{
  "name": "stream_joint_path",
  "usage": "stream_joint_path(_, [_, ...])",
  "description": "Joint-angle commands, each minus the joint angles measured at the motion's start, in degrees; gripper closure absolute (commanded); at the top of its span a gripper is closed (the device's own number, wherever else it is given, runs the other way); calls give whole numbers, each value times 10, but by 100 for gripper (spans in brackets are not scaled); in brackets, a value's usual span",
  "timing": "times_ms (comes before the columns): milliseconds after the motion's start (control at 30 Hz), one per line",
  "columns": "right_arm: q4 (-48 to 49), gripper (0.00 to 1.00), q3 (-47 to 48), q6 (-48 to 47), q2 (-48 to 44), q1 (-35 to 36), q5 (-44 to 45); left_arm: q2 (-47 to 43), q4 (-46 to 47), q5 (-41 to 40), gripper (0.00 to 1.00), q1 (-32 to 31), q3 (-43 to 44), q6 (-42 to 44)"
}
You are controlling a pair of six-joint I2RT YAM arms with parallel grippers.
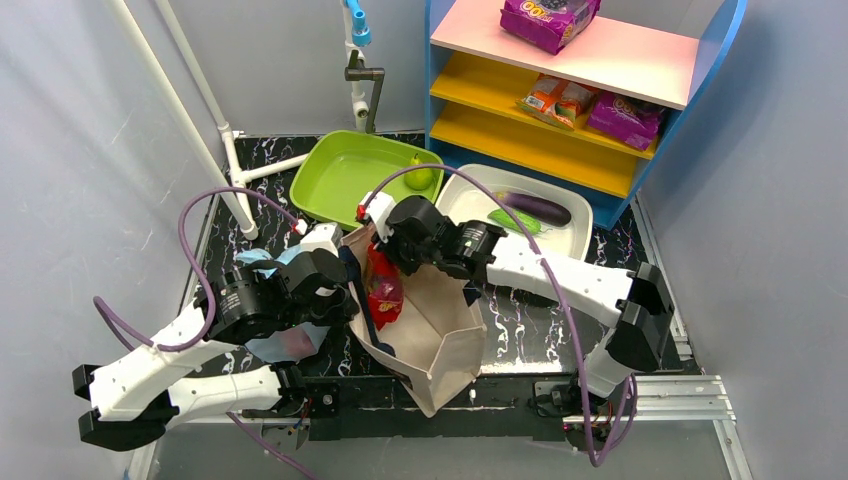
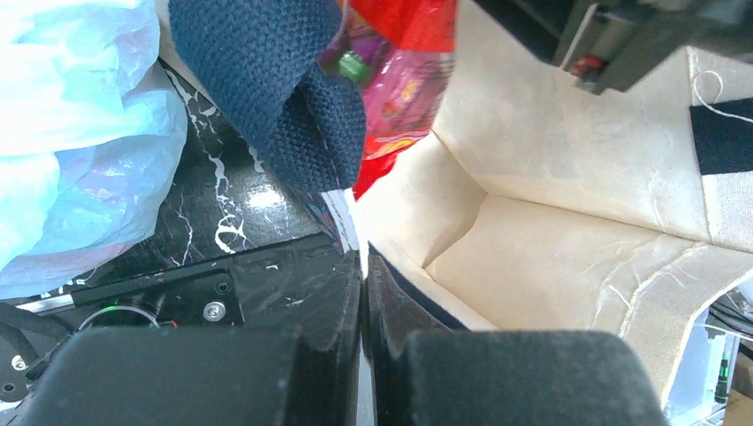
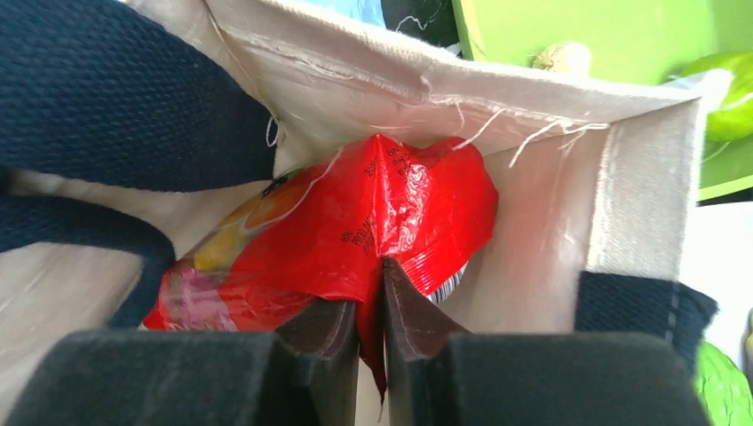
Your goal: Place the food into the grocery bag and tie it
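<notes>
My right gripper (image 1: 383,258) (image 3: 371,302) is shut on the edge of a red snack packet (image 3: 355,222) with fruit prints and holds it inside a stiff beige canvas tote (image 1: 440,320) (image 3: 550,204). The packet also shows in the top view (image 1: 383,290) and the left wrist view (image 2: 400,80). My left gripper (image 1: 345,300) (image 2: 364,293) is shut on the tote's left rim (image 2: 366,253), beside a navy handle (image 2: 275,89). The light-blue plastic grocery bag (image 1: 272,262) (image 2: 71,133) lies crumpled under my left arm. No red toy produce is in view.
A green tray (image 1: 340,175) holds a green pear (image 1: 420,178) at the back. A white tub (image 1: 470,185) holds a purple aubergine (image 1: 540,207) and a green cucumber (image 1: 512,220). A shelf (image 1: 600,60) with snack packets stands at the back right. White pipes (image 1: 225,150) stand at the left.
</notes>
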Motion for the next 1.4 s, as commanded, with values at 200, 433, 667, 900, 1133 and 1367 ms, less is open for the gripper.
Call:
stream_joint_path(200, [44,52,12,41,8,17,40,-13,-33,-14,100,2,2,1])
stream_joint_path(433, [-46,40,50,40,-27,20,48,-20,-46,-18,100,2,5,3])
stream_joint_path(667, [-140,34,110,53,-86,20,-6,-21,-43,-15,100,2,2,4])
stream_joint_path(900, [-149,31,194,53,-116,20,30,-23,-23,3,95,2,-5,6])
stream_joint_path(1133, [-111,23,299,30,-82,13,169,-48,5,14,94,2,-29,-1])
stream_joint_path(1367, [-182,22,529,95,25,-79,196,-62,-4,-14,100,2,-40,-30])
